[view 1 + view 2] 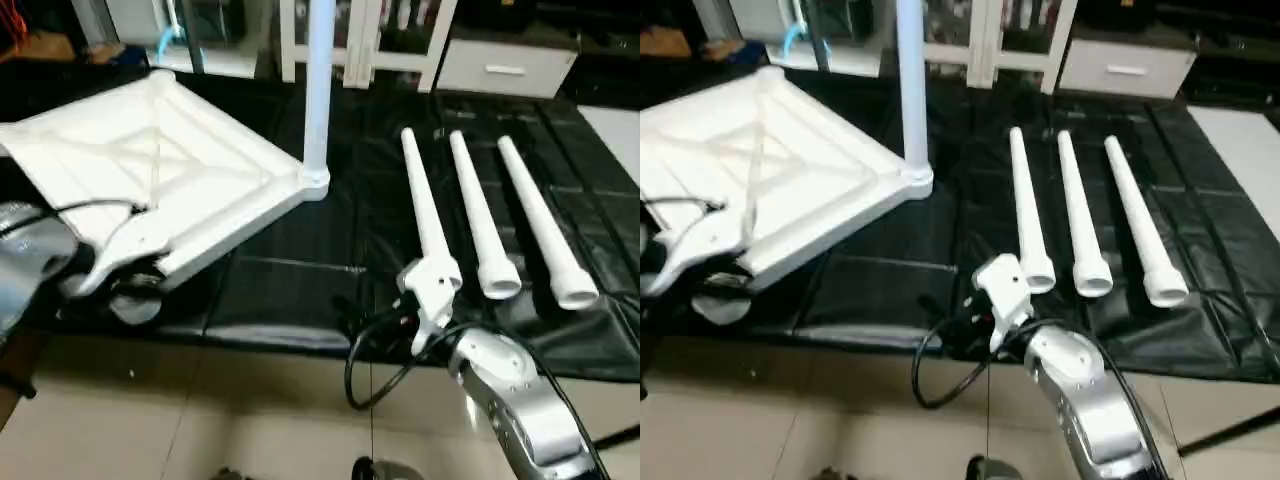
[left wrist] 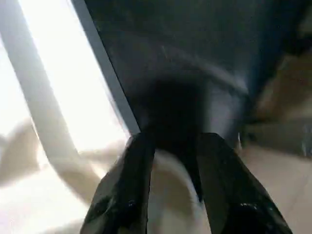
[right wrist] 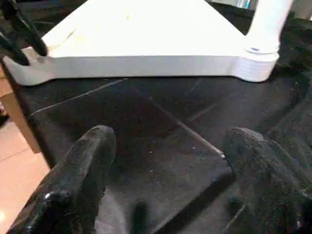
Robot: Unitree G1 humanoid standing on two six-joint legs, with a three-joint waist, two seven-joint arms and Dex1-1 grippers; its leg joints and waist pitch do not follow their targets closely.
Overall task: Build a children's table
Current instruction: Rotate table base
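The white table top (image 1: 150,170) lies upside down on the black mat (image 1: 300,290), its ribbed underside up, toward the left of the scene and turned at an angle to the mat's edge. One leg (image 1: 320,90) already stands upright in the corner socket nearest the middle of the mat. The other three legs (image 1: 1078,215) lie side by side on the mat well to the right of the top, their wide ends toward the robot. The left gripper (image 2: 173,187) is at the near left corner of the top; its fingers (image 2: 124,190) stand a narrow way apart with the white corner just beyond them, and whether they touch it cannot be told. The right gripper (image 3: 168,183) hovers over bare mat with its fingers spread wide and nothing between them, close to the wide end of the nearest loose leg. A black cable (image 1: 365,375) loops from the right wrist over the mat's near edge. Behind the mat stand a white cabinet (image 1: 370,40) and a white drawer unit (image 1: 505,65). Tan floor tiles (image 1: 200,420) run along the near side.
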